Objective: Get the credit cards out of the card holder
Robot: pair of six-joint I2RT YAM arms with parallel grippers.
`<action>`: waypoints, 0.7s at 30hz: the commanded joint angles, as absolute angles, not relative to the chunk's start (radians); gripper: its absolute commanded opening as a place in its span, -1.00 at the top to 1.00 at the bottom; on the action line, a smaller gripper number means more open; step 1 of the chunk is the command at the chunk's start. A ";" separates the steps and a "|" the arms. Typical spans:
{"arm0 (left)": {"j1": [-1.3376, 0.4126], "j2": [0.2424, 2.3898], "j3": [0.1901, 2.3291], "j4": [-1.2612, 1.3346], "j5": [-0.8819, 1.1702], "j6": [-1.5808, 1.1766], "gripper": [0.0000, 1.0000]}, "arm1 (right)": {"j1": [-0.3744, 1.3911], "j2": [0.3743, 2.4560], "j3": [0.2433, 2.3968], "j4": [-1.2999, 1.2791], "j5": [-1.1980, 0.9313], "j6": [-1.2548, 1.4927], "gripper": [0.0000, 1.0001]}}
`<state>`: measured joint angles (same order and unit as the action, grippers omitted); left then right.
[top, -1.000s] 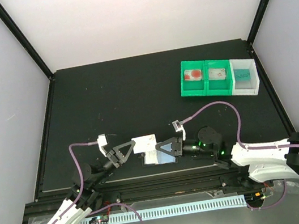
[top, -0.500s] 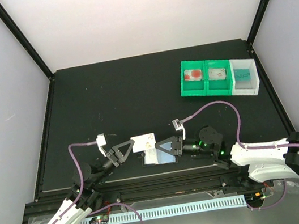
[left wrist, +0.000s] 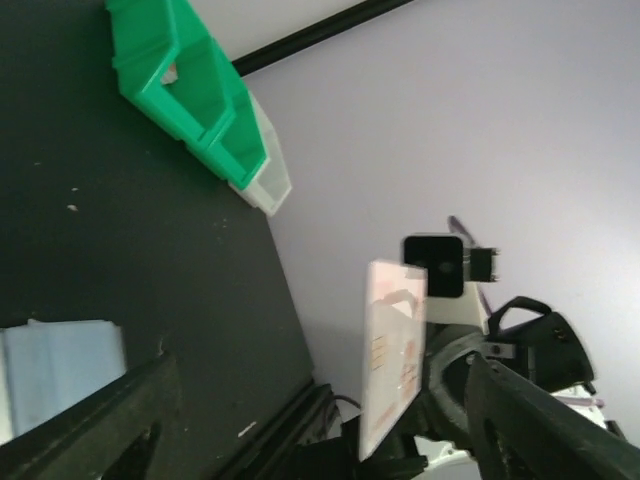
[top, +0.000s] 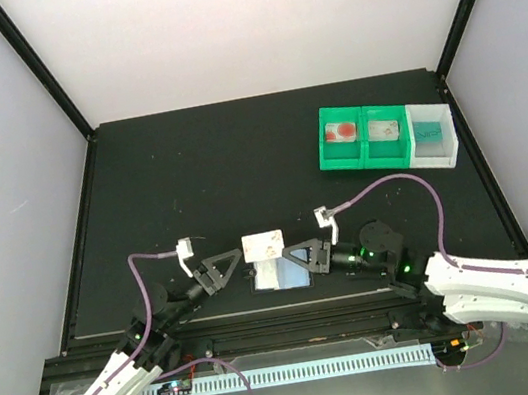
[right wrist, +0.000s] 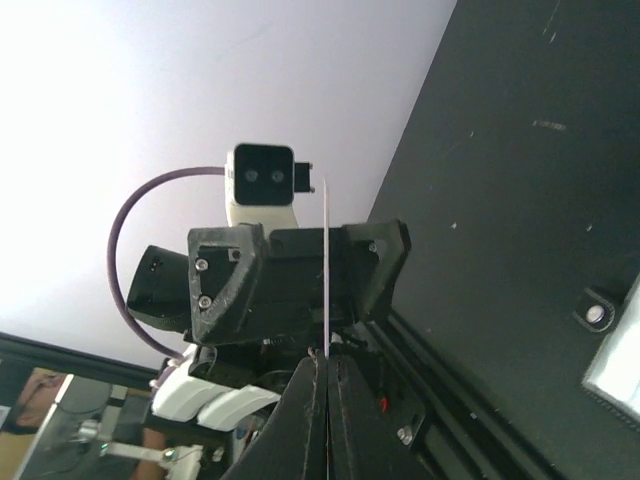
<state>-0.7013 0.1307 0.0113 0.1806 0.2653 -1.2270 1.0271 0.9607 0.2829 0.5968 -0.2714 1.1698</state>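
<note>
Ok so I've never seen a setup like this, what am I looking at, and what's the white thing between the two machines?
Those are two robot arms at the near edge of a black table. One picture looks down from above; the other two come from cameras on each wrist. The right gripper is shut on a whitish card. The left gripper stands open, facing it. On the table by them lies an opened wallet; a green-and-white tray sits farther back.

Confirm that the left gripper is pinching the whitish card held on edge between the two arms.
No: the right gripper pinches the whitish card, seen edge-on between its shut fingers in the right wrist view. The left gripper is open.
</note>
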 commanded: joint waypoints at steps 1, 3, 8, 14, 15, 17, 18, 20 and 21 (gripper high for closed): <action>-0.698 0.130 0.072 0.065 0.271 -1.159 -0.68 | 1.025 0.850 0.337 0.361 -0.170 1.050 0.98; -0.698 0.134 0.086 0.022 0.273 -1.140 -0.86 | 1.009 0.809 0.358 0.284 -0.161 1.015 0.98; -0.699 0.178 0.126 -0.113 0.261 -1.079 -0.98 | 0.947 0.786 0.446 0.078 -0.151 0.921 0.98; -0.699 0.299 0.199 -0.190 0.258 -0.964 -0.98 | 0.771 0.837 0.563 -0.094 -0.245 0.803 0.98; -0.699 0.322 0.214 -0.198 0.260 -0.940 -0.98 | 0.730 0.851 0.578 -0.103 -0.270 0.790 0.98; -0.699 0.374 0.238 -0.207 0.258 -0.879 -0.98 | 0.648 0.882 0.604 -0.122 -0.332 0.761 0.98; -0.699 0.400 0.249 -0.211 0.255 -0.851 -0.98 | 0.606 0.899 0.620 -0.130 -0.351 0.743 0.98; -0.698 0.456 0.282 -0.241 0.231 -0.790 -0.98 | 0.528 0.939 0.651 -0.160 -0.381 0.708 0.98; -0.699 0.484 0.302 -0.265 0.213 -0.753 -0.98 | 0.491 0.958 0.670 -0.182 -0.394 0.689 0.98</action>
